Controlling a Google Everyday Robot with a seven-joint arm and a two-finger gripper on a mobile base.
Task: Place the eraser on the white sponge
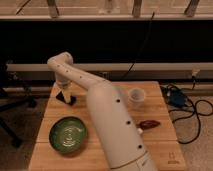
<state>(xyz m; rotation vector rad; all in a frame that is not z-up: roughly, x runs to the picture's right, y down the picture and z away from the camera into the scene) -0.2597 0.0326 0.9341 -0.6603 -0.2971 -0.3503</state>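
Wooden table (159, 142), pincer (65, 94) at eraser (71, 101)

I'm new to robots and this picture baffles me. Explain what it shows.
The big white shape is a robot arm; the one camera looks down over it at a wooden table. The arm reaches to the far left corner, where its gripper hangs just above a black eraser; whether it holds it cannot be told. Also on the table: a green bowl, a clear cup and a red-brown object. No white sponge shows; the arm may hide it.
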